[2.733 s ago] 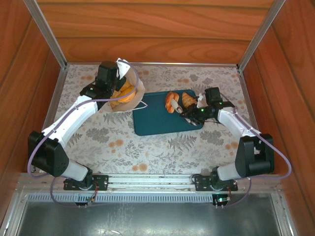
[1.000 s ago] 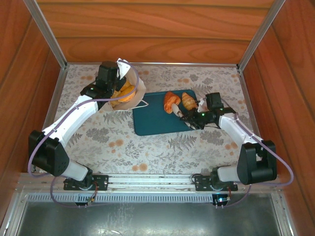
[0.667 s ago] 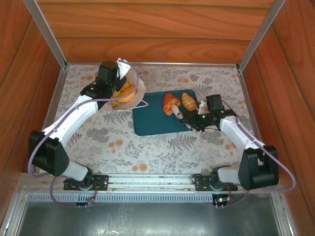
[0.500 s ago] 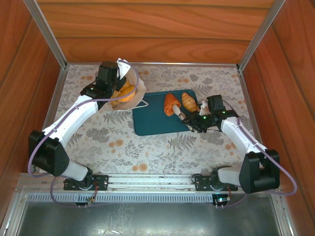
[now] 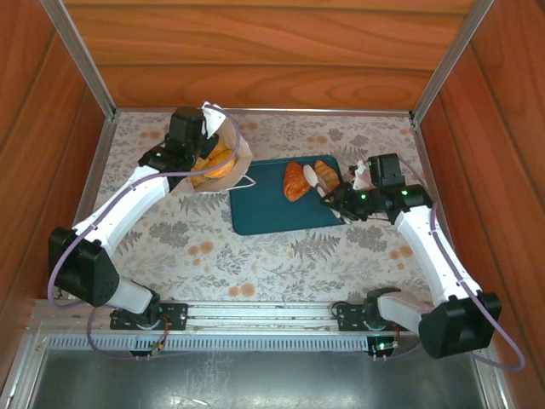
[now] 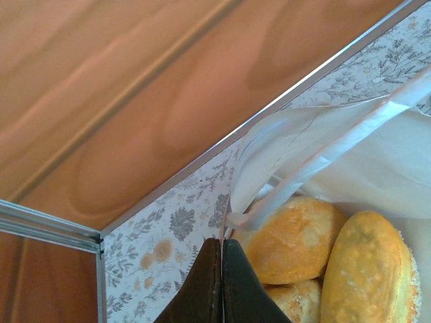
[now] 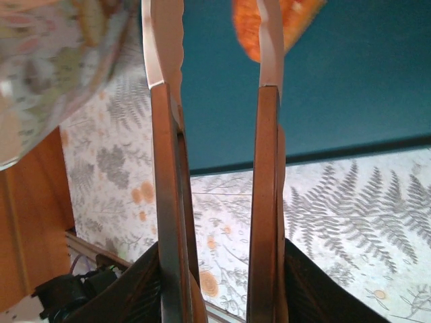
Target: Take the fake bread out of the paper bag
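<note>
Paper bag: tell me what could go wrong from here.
1. The left gripper has its jaws shut on just the rim of the paper bag. If the paper slips, the mouth may fall shut over the bread inside.
2. The right gripper hangs over the tray with a pair of tongs in its jaws, close to an orange pastry. A careless swing toward the bag could knock that pastry off the tray.
</note>
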You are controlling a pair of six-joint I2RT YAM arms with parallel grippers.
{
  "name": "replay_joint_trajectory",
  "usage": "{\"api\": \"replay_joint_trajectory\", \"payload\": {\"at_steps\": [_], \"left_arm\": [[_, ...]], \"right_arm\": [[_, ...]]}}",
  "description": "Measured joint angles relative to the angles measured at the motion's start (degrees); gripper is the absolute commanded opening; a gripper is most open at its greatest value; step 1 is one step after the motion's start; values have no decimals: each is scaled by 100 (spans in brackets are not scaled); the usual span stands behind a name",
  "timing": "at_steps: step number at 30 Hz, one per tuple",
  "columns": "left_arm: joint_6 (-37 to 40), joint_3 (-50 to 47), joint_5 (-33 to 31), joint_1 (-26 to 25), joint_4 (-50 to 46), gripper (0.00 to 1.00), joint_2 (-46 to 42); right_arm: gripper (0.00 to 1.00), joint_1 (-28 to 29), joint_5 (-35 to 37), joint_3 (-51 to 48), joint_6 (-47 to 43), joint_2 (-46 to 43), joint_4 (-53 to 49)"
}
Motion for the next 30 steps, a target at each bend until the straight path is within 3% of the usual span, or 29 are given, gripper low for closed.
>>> {"api": "replay_joint_trajectory", "payload": {"at_steps": [12,22,30], "left_arm": [[-26,-149,17,-179,9,0,-175],[-55,-428,-149,-535,144,0,-337],[17,-522,-614,-800,391,0,-332]], "right_arm": [[42,1392,-7,1545,11,-37,-81],[42,2461,361,1733,26,586,-57],[41,2861,592,1733,109,767,-57]]}}
